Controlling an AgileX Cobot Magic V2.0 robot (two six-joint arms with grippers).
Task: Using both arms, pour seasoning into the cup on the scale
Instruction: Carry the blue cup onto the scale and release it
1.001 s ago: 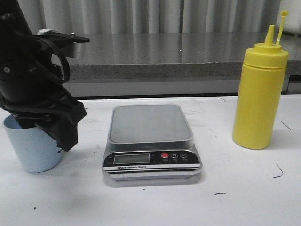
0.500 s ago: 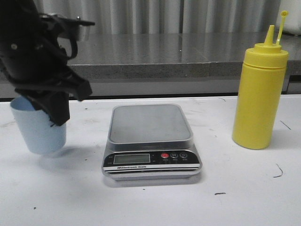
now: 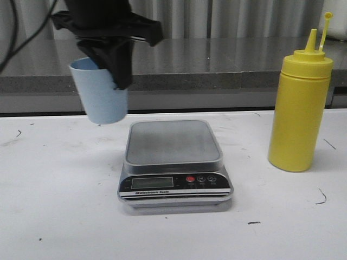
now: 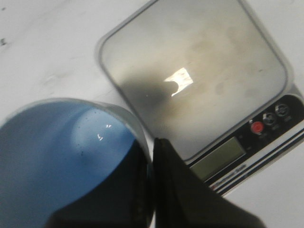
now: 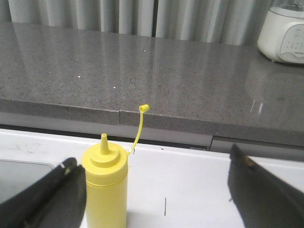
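Front view: left hand (image 3: 111, 59) pinching cup (image 3: 100, 97) by rim, lifted off desk (image 3: 65, 216) beside scale (image 3: 173, 162), likely for placing on platform. Right hand (image 5: 156, 199) spread wide, in front of seasoning (image 5: 104, 190), likely ready for grasping.

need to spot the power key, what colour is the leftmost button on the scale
Red, on the scale; the button shows best in the front view.

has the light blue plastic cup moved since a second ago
Yes. The light blue plastic cup, held by the left claw, has risen off the table and shifted right, toward the silver-grey digital scale, which has not moved.
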